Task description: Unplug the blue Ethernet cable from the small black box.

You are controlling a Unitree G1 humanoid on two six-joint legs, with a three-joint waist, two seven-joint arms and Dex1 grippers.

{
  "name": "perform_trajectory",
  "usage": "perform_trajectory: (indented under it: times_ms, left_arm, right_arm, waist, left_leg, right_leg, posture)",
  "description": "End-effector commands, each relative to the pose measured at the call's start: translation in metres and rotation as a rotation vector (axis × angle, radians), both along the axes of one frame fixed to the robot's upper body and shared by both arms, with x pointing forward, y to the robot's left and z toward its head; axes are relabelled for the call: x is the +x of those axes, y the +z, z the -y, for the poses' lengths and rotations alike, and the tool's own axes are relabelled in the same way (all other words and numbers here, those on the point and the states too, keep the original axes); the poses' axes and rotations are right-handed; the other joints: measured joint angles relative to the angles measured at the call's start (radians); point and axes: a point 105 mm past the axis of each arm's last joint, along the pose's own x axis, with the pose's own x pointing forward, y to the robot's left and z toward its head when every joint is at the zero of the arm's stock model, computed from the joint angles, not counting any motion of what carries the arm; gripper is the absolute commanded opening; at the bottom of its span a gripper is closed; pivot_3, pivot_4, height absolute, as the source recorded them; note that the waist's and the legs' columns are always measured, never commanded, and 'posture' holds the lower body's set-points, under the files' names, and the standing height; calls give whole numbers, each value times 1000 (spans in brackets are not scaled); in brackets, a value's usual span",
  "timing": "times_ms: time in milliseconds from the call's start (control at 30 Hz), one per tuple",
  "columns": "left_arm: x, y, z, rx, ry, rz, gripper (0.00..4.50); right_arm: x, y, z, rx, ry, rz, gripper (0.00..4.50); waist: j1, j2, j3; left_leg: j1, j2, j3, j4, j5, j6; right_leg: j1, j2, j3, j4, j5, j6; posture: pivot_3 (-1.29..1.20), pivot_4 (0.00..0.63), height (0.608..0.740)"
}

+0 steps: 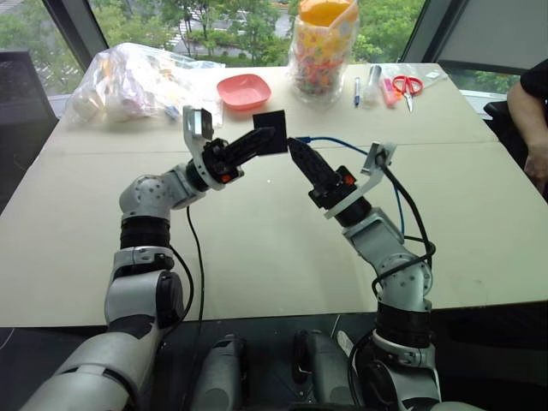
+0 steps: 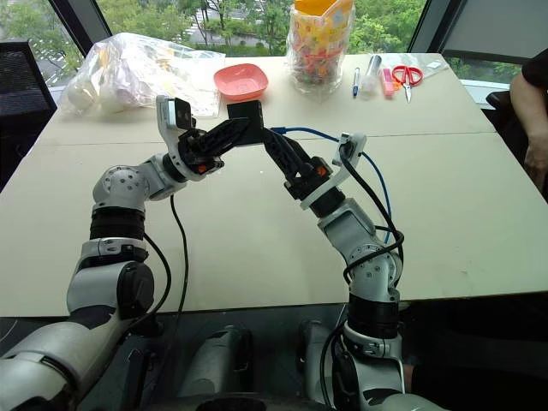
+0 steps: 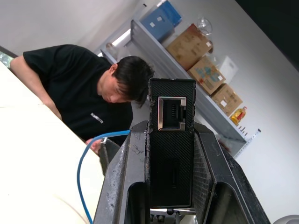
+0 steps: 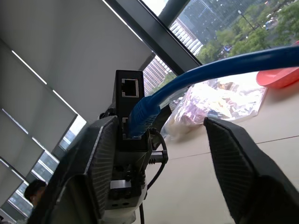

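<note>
The box (image 1: 270, 131) is held up above the middle of the table (image 1: 257, 248), clamped edgewise between the fingers of the left gripper (image 1: 264, 137), with one open port facing out past the fingertips. The cable (image 4: 201, 74) is plugged into the box's lower port in the right wrist view and trails back over the table to the right. The right gripper (image 1: 295, 150) sits just beside the box with its jaws standing apart on either side of the plug, gripping nothing. Bags (image 1: 128, 81), a pink bowl (image 1: 243, 90), pens and scissors (image 1: 408, 86) line the far edge; the near table is bare.
</note>
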Motion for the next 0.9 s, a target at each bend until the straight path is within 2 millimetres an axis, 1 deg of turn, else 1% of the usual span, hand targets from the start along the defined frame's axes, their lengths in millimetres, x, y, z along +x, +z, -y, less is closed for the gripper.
perform_trajectory:
  times_ms: [33,100,133,300,400,467,600,700,800,900]
  left_arm:
    - [-5,10,2,-18,-17,45,515]
    - [-5,10,1,-19,-14,44,515]
    - [-5,10,1,-19,-12,45,515]
    - [-1,8,1,-16,7,44,515]
    - [2,8,-3,-8,32,47,515]
    - [5,10,-11,-3,66,55,515]
    - [11,17,-37,-18,144,66,515]
    - [13,20,-47,-12,177,74,515]
    - [13,20,-45,-10,172,78,515]
    - [10,19,-31,-20,132,83,515]
  right_arm:
    - [-3,15,-4,24,20,56,1153]
    - [-4,15,-5,26,31,56,117]
    - [-5,14,-6,25,42,53,45]
    - [-9,11,-11,24,91,42,45]
    - [-9,10,-10,35,91,34,45]
    - [-3,9,-1,48,44,18,45]
    - [12,9,30,68,-72,-4,45]
    - [16,10,39,63,-100,-6,45]
    - [16,10,37,47,-88,-5,45]
    - [12,8,22,13,-38,2,45]
  waist:
    - [0,0,0]
    - [0,0,0]
    - [0,0,0]
    - [1,0,0]
    - [0,0,0]
    - [0,0,0]
    - [-1,0,0]
    - [0,0,0]
    - [1,0,0]
    - [0,0,0]
  left_leg:
    - [0,0,0,0,0,0]
    - [0,0,0,0,0,0]
    - [0,0,0,0,0,0]
    - [0,0,0,0,0,0]
    - [0,0,0,0,0,0]
    - [0,0,0,0,0,0]
    - [0,0,0,0,0,0]
    - [0,0,0,0,0,0]
    - [-1,0,0,-1,0,0]
    - [-1,0,0,-1,0,0]
  right_leg:
    - [0,0,0,0,0,0]
    - [0,0,0,0,0,0]
    - [0,0,0,0,0,0]
    - [0,0,0,0,0,0]
    - [0,0,0,0,0,0]
    - [0,0,0,0,0,0]
    - [0,0,0,0,0,0]
    - [0,0,0,-1,0,0]
    - [0,0,0,-1,0,0]
    - [0,0,0,-1,0,0]
  posture:
    - [0,150,740]
    - [0,150,740]
    - [0,150,740]
    - [0,150,740]
    - [0,150,740]
    - [0,150,740]
    - [0,150,740]
    - [0,150,740]
    - [0,150,740]
    - [0,150,740]
